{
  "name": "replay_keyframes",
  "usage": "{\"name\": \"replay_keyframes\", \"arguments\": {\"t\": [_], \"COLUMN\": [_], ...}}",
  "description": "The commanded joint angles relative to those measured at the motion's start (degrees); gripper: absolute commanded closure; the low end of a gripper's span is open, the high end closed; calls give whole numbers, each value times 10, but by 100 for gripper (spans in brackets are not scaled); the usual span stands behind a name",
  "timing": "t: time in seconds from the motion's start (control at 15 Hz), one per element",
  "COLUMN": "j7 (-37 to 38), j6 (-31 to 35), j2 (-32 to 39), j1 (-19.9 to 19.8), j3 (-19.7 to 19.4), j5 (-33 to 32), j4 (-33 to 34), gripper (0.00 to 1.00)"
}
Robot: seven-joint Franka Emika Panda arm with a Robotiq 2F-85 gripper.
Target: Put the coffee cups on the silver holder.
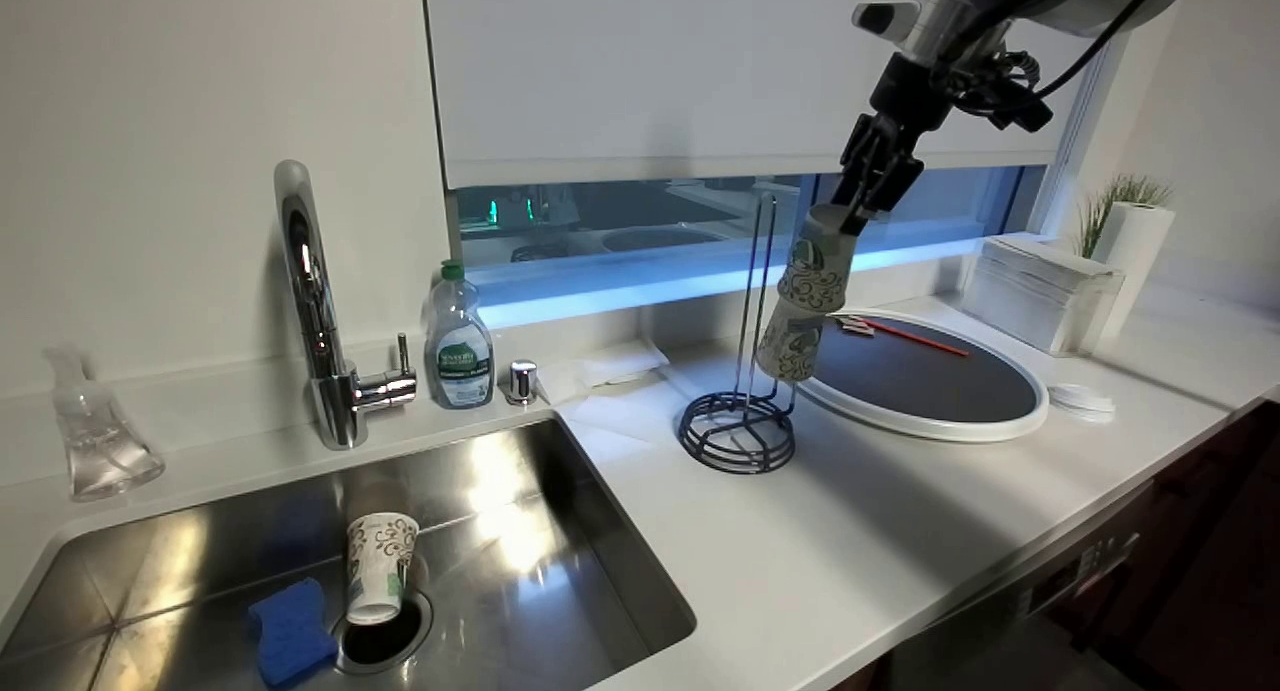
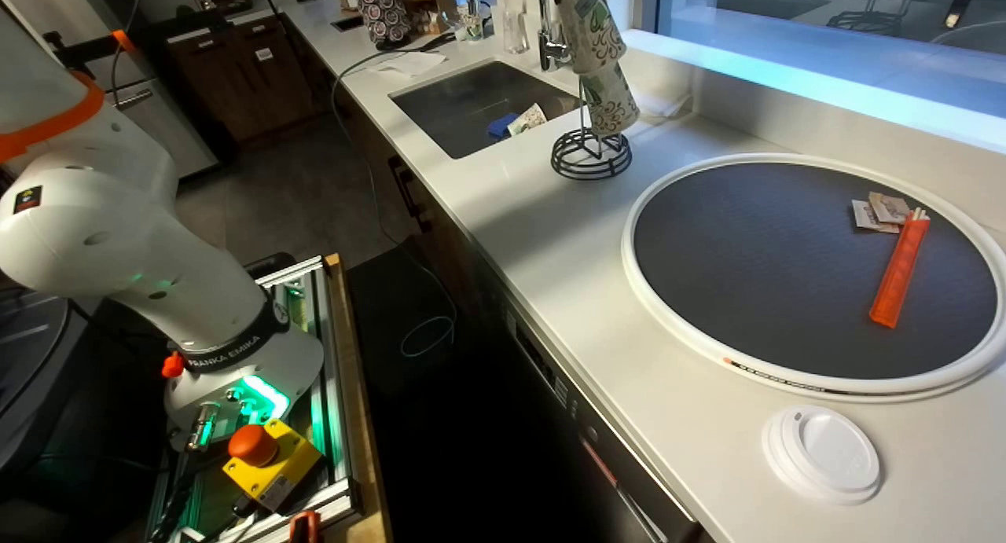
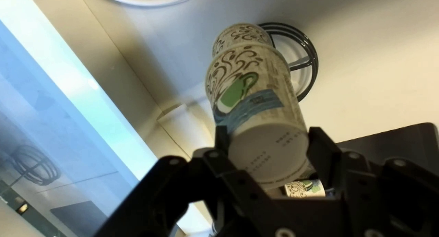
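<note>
— White counter point(image 1: 760, 561), running beneath a window point(image 1: 640, 221); a pale blind point(image 1: 680, 71) is hanging above the blue-lit sill point(image 1: 620, 291), and brown cabinets point(image 2: 244, 67) are standing beyond the floor point(image 2: 306, 181). What is the surface carrying?

— Item: steel sink point(image 1: 590, 571), one, set into the counter; a chrome tap point(image 1: 318, 311) and a green-capped bottle point(image 1: 463, 361) are standing behind it. Inside, a blue sponge point(image 1: 292, 631) and a lone cup point(image 1: 382, 561), scroll-printed, are lying by the drain point(image 1: 380, 641).

— What is lying further along?

— Item: round tray point(image 2: 731, 276), dark, white-rimmed, bearing a red sleeve point(image 2: 897, 272) and paper packets point(image 2: 888, 207). White lids point(image 2: 833, 453) are resting near its edge; a white roll point(image 1: 1135, 261) is standing farther from the sink.

— Silver holder point(image 1: 744, 336): where is it standing?

— Upright, between sink and tray. Above part of its coiled base, an upper cup point(image 1: 820, 261) and a lower cup point(image 1: 792, 346), scroll-printed, are hanging upside down, stacked and tilted, beside the tall loop; whether either is touching the wire, the views are leaving unclear.

— What is holding them?

— Gripper point(image 3: 269, 139), one, black. Its fingers are standing partly closed, clasping the upper cup from both sides near its base. The white arm point(image 2: 149, 236) is resting on a metal frame point(image 2: 336, 417) beside the counter.
</note>
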Motion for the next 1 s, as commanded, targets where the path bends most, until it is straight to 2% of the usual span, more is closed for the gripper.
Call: {"name": "replay_keyframes", "arguments": {"t": [0.0,0.93], "j7": [-1,8], "j6": [0,6], "j2": [-3,49], "j1": [4,2], "j3": [2,12], "j5": [-15,-42], "j4": [-10,12], "gripper": [65,65]}}
